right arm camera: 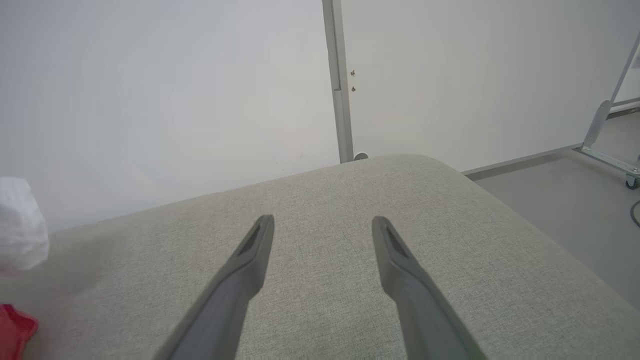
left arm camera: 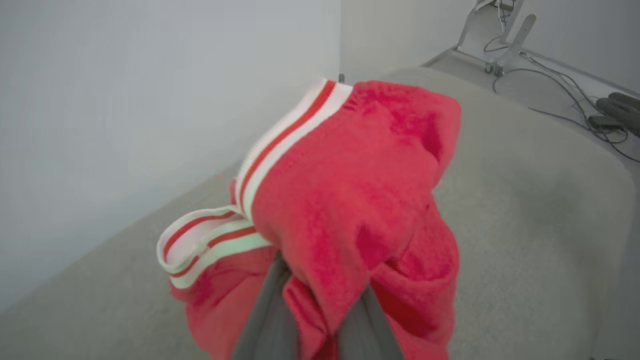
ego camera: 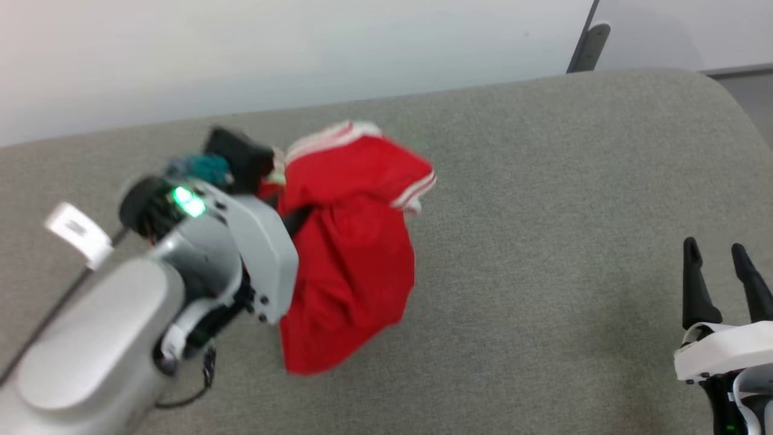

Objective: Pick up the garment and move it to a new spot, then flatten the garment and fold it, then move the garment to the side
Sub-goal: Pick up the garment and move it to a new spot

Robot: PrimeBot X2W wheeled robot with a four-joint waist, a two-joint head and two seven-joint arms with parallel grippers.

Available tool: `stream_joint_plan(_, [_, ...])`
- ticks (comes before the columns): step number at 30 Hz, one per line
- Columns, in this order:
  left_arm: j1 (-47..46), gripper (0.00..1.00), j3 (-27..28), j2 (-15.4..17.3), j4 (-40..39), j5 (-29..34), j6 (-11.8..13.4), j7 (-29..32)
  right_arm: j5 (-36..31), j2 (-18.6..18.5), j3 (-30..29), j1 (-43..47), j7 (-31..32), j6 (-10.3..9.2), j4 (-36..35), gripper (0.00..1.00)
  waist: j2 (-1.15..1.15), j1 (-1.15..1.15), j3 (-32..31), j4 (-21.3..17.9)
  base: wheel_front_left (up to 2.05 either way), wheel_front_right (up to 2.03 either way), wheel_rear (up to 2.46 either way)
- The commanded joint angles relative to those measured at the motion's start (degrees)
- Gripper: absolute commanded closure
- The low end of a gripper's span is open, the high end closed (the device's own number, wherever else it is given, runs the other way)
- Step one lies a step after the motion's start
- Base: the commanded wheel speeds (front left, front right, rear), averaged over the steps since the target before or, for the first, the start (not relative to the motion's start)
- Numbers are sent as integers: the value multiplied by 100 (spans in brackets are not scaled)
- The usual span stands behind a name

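the left gripper [ego camera: 291, 219] sat at the centre-left of the head view, clamped tight on the garment [ego camera: 350, 254], its dark fingers buried in a bunch of red cloth. the shirt hung off it in a loose, crumpled bundle, the lower end drooping toward the bottom middle of the frame over the grey padded surface [ego camera: 543, 241]; whether that end touched the fabric below i couldn't tell. white-and-red striped trim showed along the top and at the right edge of the bundle. in the left wrist view the garment [left arm camera: 350, 190] took up the middle of the frame, the left gripper [left arm camera: 322, 280] pinching a fold of it at the bottom centre, with a striped band running up toward the top and another looping out at the lower left. the right gripper [ego camera: 715, 254] rested in the lower right corner of the head view, well apart from the shirt, fingers spread and holding nothing. its own wrist view showed the right gripper [right arm camera: 322, 222] wide apart over bare grey padding, and a sliver of the red garment [right arm camera: 12, 330] at the lower left edge.
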Motion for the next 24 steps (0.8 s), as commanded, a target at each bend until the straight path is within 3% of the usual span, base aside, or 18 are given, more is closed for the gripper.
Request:
stream_joint_plan(1, [159,100,-111,-41,164,52,-2,-7,5,36,42,-92,-50,-6,41,0,0,0,114,-53,0,0,0])
stream_joint_plan(13, [589,100,-846,-646,1912,192,-255,-52,23,83,302,-274,-114,-6,272,0,0,0,289,-15,0,0,0])
stream_joint_plan(23, [596,100,-1123,-1208,3180,31,-636,-94,51,18,447,-337,-85,-6,380,0,0,0,186,65,0,0,0])
stream_joint_plan(24, [574,73,-1103,-1254,3254,-16,-673,-133,48,4,455,-331,-80,-6,387,0,0,0,158,79,0,0,0])
